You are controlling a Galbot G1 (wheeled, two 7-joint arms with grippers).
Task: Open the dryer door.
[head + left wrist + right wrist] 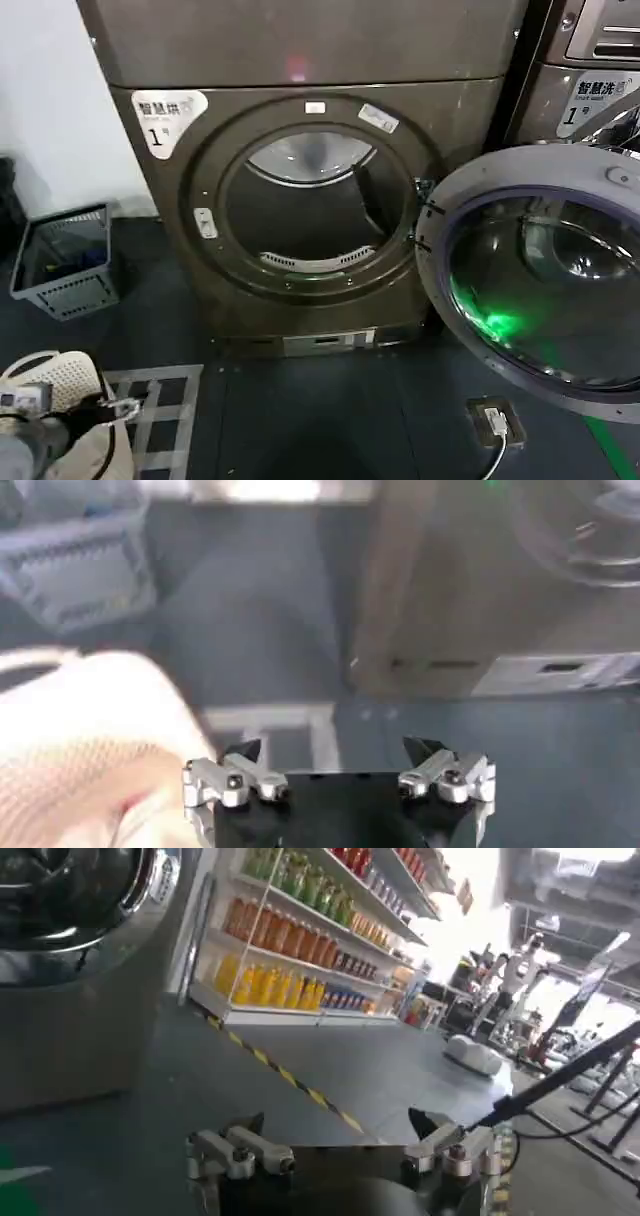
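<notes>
dryer door (540, 290) right of drum opening (305, 205)

Left gripper (335, 755) and right gripper (338, 1128) fingers spread.

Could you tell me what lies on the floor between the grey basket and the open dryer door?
In the head view, the dryer's bronze-grey front with its open drum stands between the grey basket and the dryer door, which is swung fully open to the robot's right.

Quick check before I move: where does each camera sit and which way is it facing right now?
Head: high on the body, looking down at the dryer door swung open right; left pincer low left.
Left wrist: behind the open left pincer, facing floor, grey basket and machine base.
Right wrist: behind the open right pincer, facing store shelves.
Shared: head and left wrist both show the basket.
</notes>
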